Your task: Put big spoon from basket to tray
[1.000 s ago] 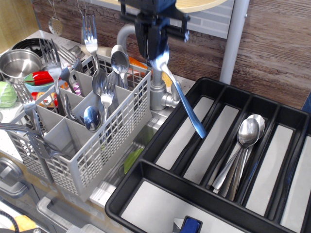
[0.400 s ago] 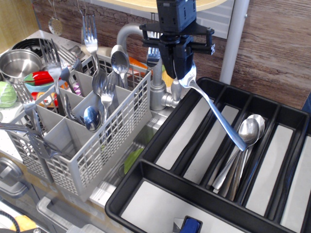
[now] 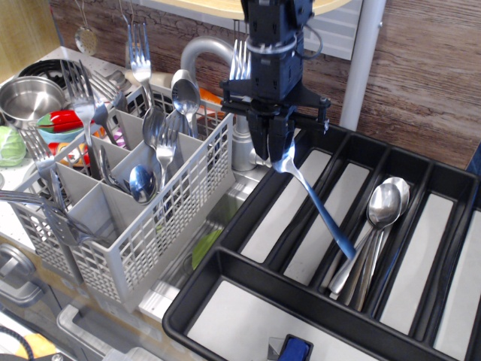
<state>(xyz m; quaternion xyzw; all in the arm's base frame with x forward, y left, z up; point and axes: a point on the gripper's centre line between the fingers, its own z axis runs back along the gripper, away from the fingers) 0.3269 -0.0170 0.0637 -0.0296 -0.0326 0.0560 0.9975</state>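
Observation.image view: hand [image 3: 275, 154] is closed on the bowl end of the big spoon [image 3: 316, 206]; handle slants toward 5 o'clock over the tray [image 3: 248, 197], its tip near spoons [image 3: 376, 226] already laid there; basket [image 3: 128, 218] lies at 9 o'clock; transfer judged nearly done; lowering into a compartment and release judged next.

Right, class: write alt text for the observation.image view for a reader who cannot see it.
A robot hand grips a big spoon by its bowl, handle slanting down over the black tray, where several spoons already lie in one compartment. To the left stands a grey basket holding forks and spoons.
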